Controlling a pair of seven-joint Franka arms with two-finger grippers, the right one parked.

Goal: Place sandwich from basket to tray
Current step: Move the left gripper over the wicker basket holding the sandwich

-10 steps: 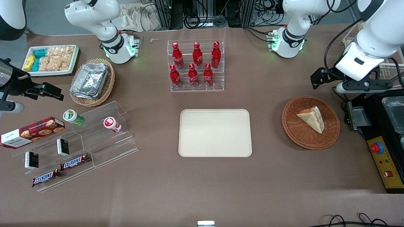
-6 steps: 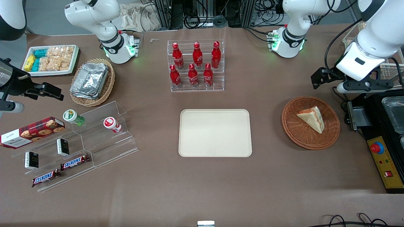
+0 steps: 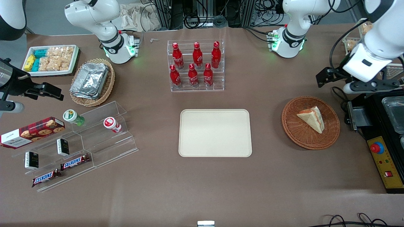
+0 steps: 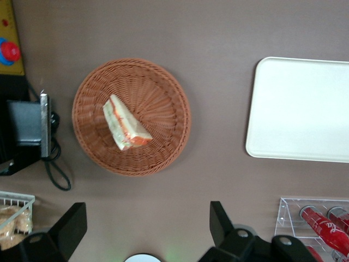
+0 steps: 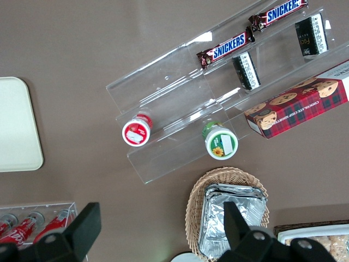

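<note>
The sandwich [image 3: 311,119] is a pale triangular wedge with red and orange layers on its cut edge, lying in the round reddish-brown wicker basket [image 3: 290,126]. The plain cream tray [image 3: 215,133] sits flat beside the basket, toward the parked arm's end. My gripper [image 3: 371,85] hangs high above the table, farther from the front camera than the basket and nearer the working arm's end. The left wrist view looks down on the sandwich [image 4: 124,124], the basket [image 4: 158,93] and the tray [image 4: 300,109]. There my gripper [image 4: 144,224] is open, with only bare table between its fingers.
A black machine with a red button [image 3: 383,138] stands close beside the basket at the working arm's end. A clear rack of red bottles [image 3: 196,64] stands farther from the front camera than the tray. Acrylic snack shelves [image 3: 79,142] and a foil-tray basket [image 3: 92,82] lie toward the parked arm's end.
My gripper has drifted a little toward the working arm's end of the table and slightly farther from the front camera. The sandwich, basket and tray have not moved.
</note>
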